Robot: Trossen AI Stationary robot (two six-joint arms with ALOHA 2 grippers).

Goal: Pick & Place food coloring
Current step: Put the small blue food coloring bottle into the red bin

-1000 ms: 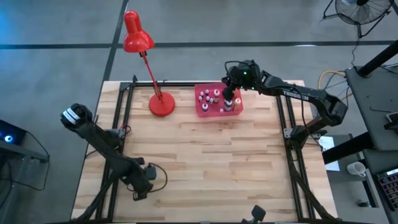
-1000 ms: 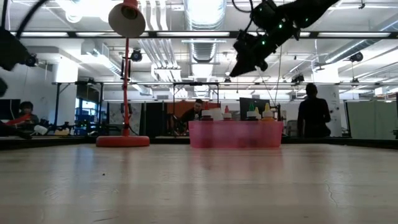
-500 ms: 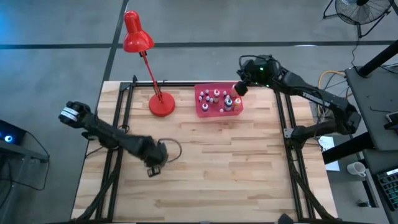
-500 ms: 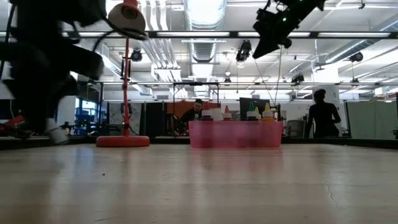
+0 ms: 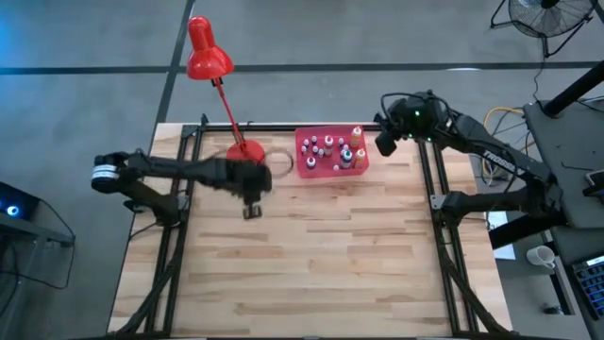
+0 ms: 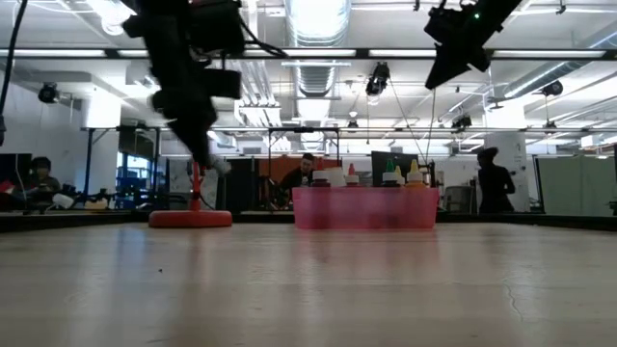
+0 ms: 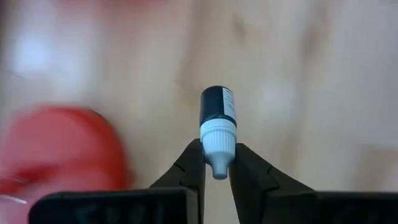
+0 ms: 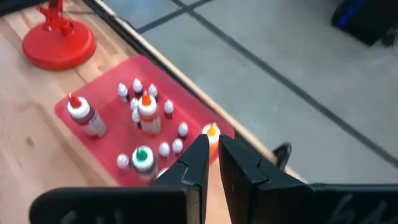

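L arm is swinging across the tabletop (image 5: 311,255) toward the lamp base (image 5: 247,151); left pincer (image 7: 216,163) is pinching a dark bottle (image 7: 217,118) by its cap, carrying it. Next: reaching the pink tray (image 5: 310,168), releasing. Right pincer (image 8: 212,163), pressed together, is retreating off the tray.

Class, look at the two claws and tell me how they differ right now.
The left claw pinches a dark bottle by its white cap; the right claw holds nothing. The left hangs by the lamp base; the right is off the pink tray's far right corner. Both are shut and raised.
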